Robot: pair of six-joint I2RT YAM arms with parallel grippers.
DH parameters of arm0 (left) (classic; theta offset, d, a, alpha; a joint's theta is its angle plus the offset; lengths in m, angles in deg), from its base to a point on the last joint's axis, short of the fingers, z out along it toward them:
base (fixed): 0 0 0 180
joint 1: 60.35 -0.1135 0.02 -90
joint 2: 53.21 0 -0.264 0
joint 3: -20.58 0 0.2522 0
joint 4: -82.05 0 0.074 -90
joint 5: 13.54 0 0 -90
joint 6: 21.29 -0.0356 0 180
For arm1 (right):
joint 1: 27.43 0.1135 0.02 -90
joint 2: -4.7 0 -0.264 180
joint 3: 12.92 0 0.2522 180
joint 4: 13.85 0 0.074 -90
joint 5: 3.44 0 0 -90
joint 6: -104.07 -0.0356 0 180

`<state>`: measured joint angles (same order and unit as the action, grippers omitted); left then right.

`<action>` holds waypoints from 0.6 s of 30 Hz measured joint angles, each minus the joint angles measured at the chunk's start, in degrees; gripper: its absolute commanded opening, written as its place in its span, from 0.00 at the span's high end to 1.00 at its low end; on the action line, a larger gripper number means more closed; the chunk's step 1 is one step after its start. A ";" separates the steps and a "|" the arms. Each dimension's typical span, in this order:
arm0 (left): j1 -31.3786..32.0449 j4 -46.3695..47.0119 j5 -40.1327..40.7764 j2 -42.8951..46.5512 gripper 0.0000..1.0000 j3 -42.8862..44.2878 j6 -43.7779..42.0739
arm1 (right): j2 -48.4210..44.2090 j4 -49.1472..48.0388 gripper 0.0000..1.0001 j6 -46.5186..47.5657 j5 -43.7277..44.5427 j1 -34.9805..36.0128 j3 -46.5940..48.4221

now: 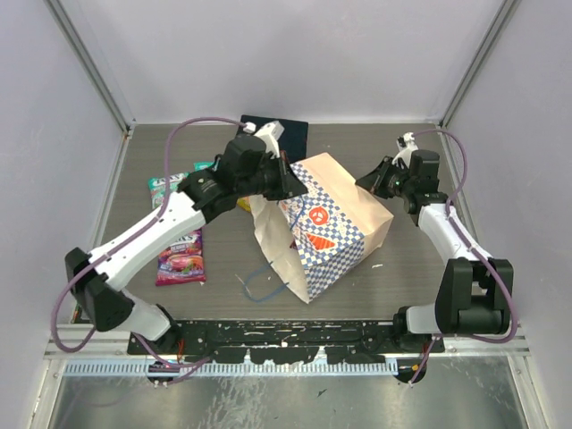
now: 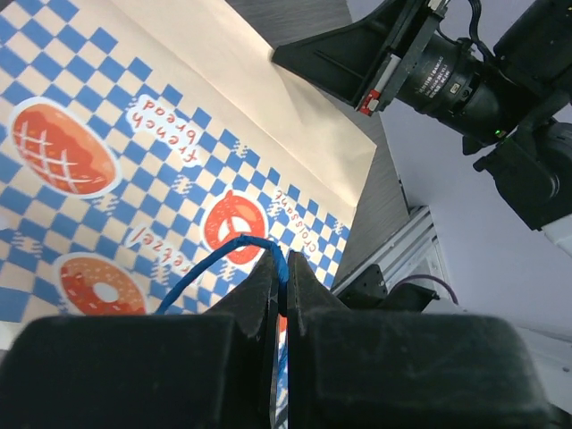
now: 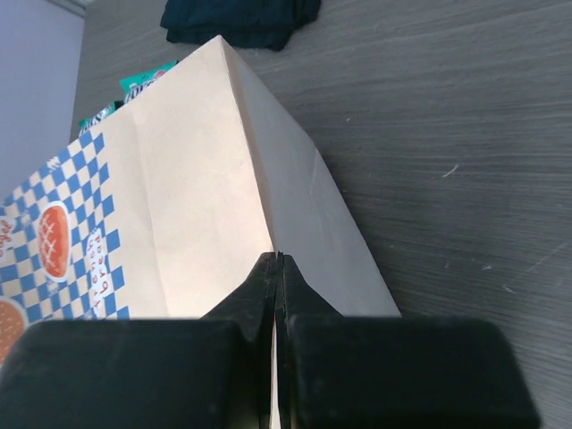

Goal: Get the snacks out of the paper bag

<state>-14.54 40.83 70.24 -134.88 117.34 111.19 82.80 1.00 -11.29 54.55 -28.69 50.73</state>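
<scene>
Right gripper (image 3: 277,261) apparently pinches paper bag (image 3: 192,179).

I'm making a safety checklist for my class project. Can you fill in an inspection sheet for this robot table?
Surface: dark wood-grain table.
Job's things: paper bag on its side; snacks lying outside, left of it.
Clutter: dark cloth at far edge.
Grippers: left gripper shut on blue handle; right gripper shut on the bag's fold.
Cables: purple cables looping along both arms.
Surroundings: pale walls, metal frame.
</scene>
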 measured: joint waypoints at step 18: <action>-2.56 0.46 -5.64 -9.81 1.00 9.20 -4.68 | -0.24 10.16 0.99 2.47 7.06 -3.65 15.17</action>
<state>-17.10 41.29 64.61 -144.69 126.54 106.51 82.56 11.16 -8.83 61.61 -32.34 65.89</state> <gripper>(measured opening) 0.018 0.028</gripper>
